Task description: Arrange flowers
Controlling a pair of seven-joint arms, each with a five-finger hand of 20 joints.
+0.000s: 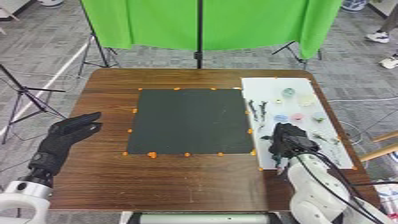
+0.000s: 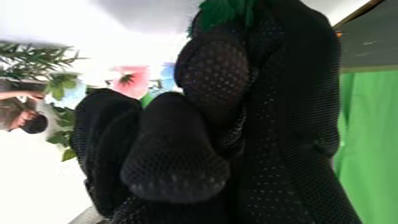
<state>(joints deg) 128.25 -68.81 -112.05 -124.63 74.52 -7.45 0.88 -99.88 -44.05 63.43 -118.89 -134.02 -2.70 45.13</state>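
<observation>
- A brown wooden table (image 1: 182, 185) has a black mat (image 1: 191, 120) in its middle, with orange bits (image 1: 152, 155) around the mat's edges.
- A white board (image 1: 265, 86) lies along the table's right side, just beside the mat.
- Behind the table hangs a green curtain (image 1: 218, 20), with a black pole (image 1: 200, 37) in front of it; a tripod (image 1: 21, 89) is on the grey carpet (image 1: 40, 37) to the left.
- The flowers are on the board: a pink flower (image 1: 296, 118) next to a blue flower (image 1: 282, 118), a pale yellow flower (image 1: 306, 100) farther back, and dark sprigs (image 1: 263, 110) near the mat.
- The left hand (image 1: 60, 140) is at the table's left edge, its fingers relaxed, fairly straight and a little apart.
- The right hand (image 1: 290, 141) is over the board's near part and covers some of it; I cannot tell how its fingers are set.
- In the right wrist view, dark green leaves (image 2: 219, 11) are partly hidden by the black glove; whether they are gripped is unclear.
- Beyond the glove, the pink flower is partly covered.
</observation>
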